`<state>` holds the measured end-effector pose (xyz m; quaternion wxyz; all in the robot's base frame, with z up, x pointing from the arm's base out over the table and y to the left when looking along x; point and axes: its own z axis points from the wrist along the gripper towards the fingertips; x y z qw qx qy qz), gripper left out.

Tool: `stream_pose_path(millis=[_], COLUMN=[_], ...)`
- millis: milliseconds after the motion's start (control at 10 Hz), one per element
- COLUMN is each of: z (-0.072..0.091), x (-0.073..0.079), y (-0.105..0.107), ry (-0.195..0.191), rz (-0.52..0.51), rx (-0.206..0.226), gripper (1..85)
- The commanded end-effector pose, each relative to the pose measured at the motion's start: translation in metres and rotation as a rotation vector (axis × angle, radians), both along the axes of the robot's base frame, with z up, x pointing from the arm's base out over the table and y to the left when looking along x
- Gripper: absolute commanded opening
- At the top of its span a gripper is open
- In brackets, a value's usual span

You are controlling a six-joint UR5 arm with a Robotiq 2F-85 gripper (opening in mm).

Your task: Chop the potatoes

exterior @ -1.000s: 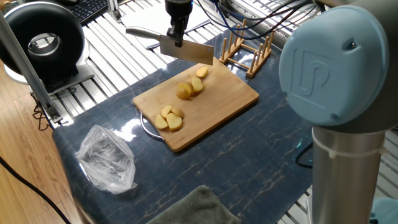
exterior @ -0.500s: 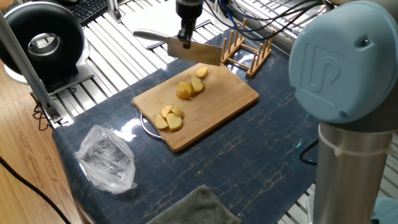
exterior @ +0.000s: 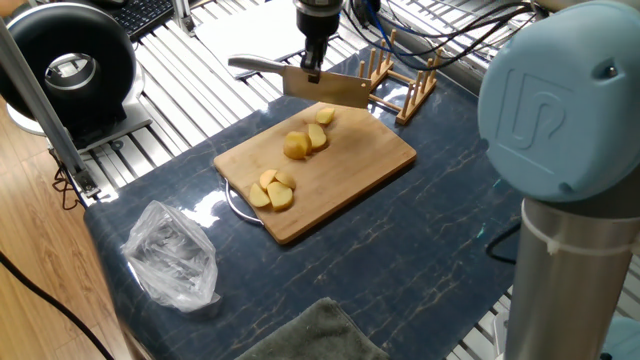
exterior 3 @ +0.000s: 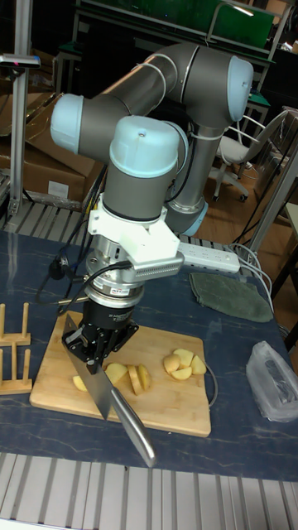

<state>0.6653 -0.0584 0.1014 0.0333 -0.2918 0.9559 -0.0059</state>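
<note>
Fixed view: gripper (exterior: pixel 313 72) clamped on a knife (exterior: pixel 322 88), blade hanging above the far edge of the cutting board (exterior: pixel 350 175). On the board, potatoes (exterior: pixel 300 143) in two clusters: one near the middle with a single piece toward the far corner, another near the front-left edge. Beside the board on the table (exterior: pixel 420 250), a crumpled plastic bag (exterior: pixel 172 256), contents not discernible. Wooden rack (exterior: pixel 398 82) behind the board.

Tall fixed view: gripper (exterior 3: pixel 93 354) gripping the knife (exterior 3: pixel 112 400), blade angled down over the board (exterior 3: pixel 165 410), right beside the potatoes (exterior 3: pixel 132 377). Plastic bag (exterior 3: pixel 276 381) lying at the right, green cloth (exterior 3: pixel 230 295) behind.
</note>
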Motion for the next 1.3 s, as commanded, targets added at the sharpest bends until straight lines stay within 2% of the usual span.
stream_pose_path(millis=[0,400,1200], z=[-0.004,-0.007,-0.01], x=[-0.007,-0.017,-0.014], y=[-0.003,-0.003,0.002], ry=[-0.003,0.013,0.005], rz=[-0.006,-0.026,-0.039], rx=[0.008,0.013,0.025], gripper=[1.0,1.0,1.0])
